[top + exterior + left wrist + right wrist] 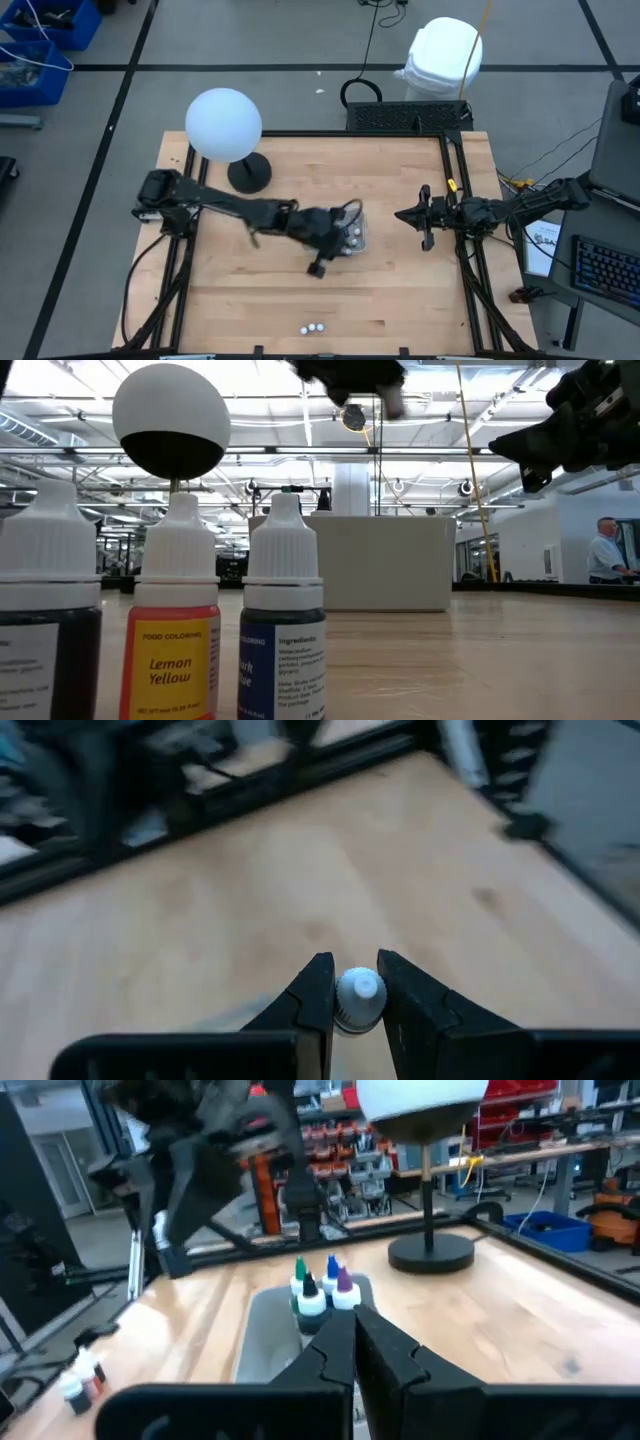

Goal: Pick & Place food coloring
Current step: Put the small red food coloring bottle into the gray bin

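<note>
- Gripping a white-capped bottle (358,1000) of food coloring, the left gripper (355,988) hangs near the tray (363,243).
- Several bottles (320,1292) sit in the tray; three (170,630) wait at the table's front edge.
- The right gripper (352,1338), fingers together, waits aside.

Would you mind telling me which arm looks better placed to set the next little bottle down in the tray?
Left. Its gripper already grips a small white-capped food coloring bottle and hovers beside the clear rectangular plastic tray. The right gripper waits shut and empty at the table's right side.
</note>
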`<state>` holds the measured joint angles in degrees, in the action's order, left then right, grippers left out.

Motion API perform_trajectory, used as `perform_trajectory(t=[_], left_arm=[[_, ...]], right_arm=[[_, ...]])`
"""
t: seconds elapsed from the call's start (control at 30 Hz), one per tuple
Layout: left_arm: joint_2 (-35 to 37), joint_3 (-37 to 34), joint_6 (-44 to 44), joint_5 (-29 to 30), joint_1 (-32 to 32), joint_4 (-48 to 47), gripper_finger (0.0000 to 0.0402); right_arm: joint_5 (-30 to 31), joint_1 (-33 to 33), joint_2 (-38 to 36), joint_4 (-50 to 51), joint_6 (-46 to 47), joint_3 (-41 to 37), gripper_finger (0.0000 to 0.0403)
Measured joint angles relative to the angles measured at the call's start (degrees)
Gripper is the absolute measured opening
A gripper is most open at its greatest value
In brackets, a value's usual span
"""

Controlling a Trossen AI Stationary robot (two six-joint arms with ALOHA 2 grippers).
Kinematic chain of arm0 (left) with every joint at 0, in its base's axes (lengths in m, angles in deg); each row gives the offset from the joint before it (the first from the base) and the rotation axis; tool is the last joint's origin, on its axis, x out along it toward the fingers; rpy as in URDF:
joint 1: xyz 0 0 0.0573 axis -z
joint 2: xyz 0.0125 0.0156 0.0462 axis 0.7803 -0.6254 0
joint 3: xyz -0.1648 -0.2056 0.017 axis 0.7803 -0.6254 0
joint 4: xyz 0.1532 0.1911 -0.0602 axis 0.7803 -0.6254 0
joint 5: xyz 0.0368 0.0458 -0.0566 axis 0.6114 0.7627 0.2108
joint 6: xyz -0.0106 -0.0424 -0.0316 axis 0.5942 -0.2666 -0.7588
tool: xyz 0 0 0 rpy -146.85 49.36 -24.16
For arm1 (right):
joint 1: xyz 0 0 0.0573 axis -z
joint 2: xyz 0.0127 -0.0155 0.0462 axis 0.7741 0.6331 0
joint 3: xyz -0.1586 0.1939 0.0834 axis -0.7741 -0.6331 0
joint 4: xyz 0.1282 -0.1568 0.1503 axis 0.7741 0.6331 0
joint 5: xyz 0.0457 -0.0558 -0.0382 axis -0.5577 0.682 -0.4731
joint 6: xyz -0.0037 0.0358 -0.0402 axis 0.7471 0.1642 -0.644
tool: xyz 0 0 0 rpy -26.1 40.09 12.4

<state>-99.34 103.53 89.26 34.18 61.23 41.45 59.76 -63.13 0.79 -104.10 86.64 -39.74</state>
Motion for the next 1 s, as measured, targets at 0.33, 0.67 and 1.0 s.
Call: perform_trajectory(t=[0.33,0.67,1.0], left_arm=[[-10.6,0.7,-3.2,-0.9,-7.7,11.6,0.0064],[-14.1,0.7,-6.1,-0.6,-9.4,11.6,0.0064],[-14.1,0.7,-5.1,0.1,-7.4,7.5,0.0064]], right_arm=[[-0.1,0.0,2.1,0.5,-0.3,0.0,0.0],[-0.1,0.0,2.2,0.7,-0.4,0.0,0.0],[-0.1,0.0,2.2,0.7,-0.4,0.0,0.0]])
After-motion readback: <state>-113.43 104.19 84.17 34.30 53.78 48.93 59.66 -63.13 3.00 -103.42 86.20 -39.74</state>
